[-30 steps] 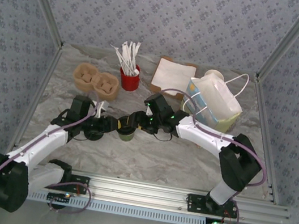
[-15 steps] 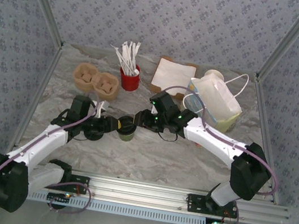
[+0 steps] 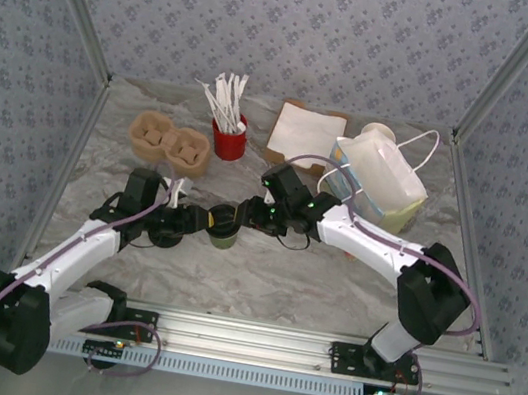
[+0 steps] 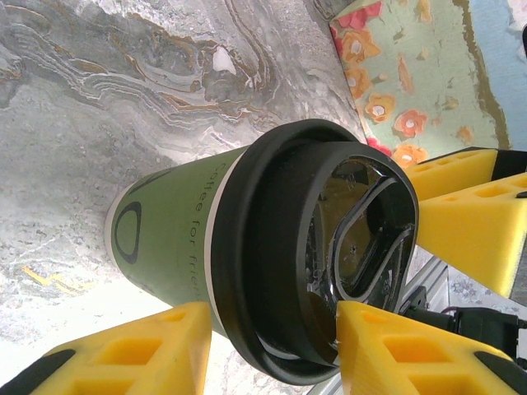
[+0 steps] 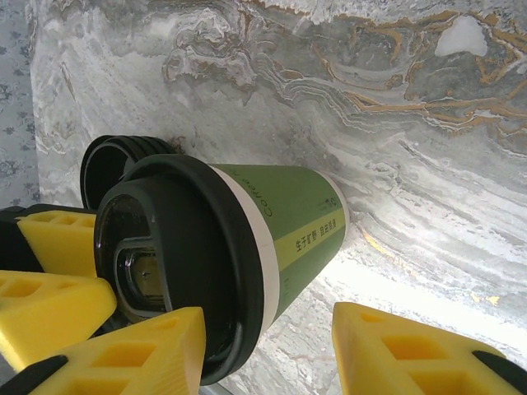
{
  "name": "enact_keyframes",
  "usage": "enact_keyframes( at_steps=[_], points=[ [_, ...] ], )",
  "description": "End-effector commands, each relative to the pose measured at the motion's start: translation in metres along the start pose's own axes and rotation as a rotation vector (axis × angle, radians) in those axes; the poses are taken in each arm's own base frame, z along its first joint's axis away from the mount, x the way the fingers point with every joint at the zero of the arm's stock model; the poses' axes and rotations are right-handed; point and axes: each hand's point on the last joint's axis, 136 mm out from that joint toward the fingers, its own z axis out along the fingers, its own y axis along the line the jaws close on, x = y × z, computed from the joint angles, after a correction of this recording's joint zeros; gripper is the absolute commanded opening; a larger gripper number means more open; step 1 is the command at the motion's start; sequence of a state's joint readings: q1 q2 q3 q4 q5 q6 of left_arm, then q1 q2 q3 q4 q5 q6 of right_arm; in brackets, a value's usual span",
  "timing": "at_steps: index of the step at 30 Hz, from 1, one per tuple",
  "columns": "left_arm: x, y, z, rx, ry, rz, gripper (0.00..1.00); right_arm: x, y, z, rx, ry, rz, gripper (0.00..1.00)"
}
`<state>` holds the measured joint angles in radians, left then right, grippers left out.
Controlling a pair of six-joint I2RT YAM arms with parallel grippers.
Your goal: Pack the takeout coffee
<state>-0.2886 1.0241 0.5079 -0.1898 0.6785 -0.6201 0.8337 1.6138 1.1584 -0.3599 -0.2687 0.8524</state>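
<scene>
The takeout coffee [image 3: 225, 230], an olive-green paper cup with a black lid, stands upright mid-table between both arms. My left gripper [image 3: 205, 220] reaches it from the left. In the left wrist view the lidded cup [image 4: 181, 239] sits between the yellow fingers of that gripper [image 4: 272, 346], which press on the lid's rim. My right gripper [image 3: 249, 213] comes from the right. Its jaws [image 5: 268, 354] straddle the cup [image 5: 288, 222]: one finger [image 5: 123, 350] is at the lid, the other [image 5: 412, 350] stands apart from the cup wall.
A white paper bag [image 3: 383, 182] with a floral side [image 4: 412, 82] stands open at the back right. Behind the cup are a red holder of stirrers [image 3: 228, 139], a brown two-cup carrier [image 3: 170, 141] and a napkin stack [image 3: 305, 133].
The right arm has shifted a little and its jaws have narrowed around the cup. The left arm and the cup have stayed put.
</scene>
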Motion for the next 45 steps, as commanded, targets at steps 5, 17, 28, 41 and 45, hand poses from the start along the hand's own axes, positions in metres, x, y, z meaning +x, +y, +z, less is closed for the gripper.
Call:
enact_keyframes(
  at_steps=[5, 17, 28, 41, 45],
  points=[
    [-0.001, 0.004, 0.000, -0.036, -0.004, 0.007, 0.44, 0.003, -0.005, 0.008, 0.027, 0.019, 0.010, 0.46],
    [-0.001, 0.005, 0.000, -0.041, -0.003, 0.010, 0.44, 0.014, -0.020, 0.018, 0.068, 0.038, 0.031, 0.44],
    [0.000, 0.009, 0.002, -0.048, 0.004, 0.004, 0.44, 0.025, -0.027, 0.030, 0.085, 0.053, 0.031, 0.43],
    [0.002, 0.013, 0.004, -0.058, 0.004, 0.000, 0.44, 0.032, -0.034, 0.042, 0.121, 0.058, 0.017, 0.43],
    [0.001, 0.012, 0.003, -0.054, -0.001, 0.000, 0.47, 0.034, -0.038, 0.045, 0.131, 0.063, 0.016, 0.43]
  ],
)
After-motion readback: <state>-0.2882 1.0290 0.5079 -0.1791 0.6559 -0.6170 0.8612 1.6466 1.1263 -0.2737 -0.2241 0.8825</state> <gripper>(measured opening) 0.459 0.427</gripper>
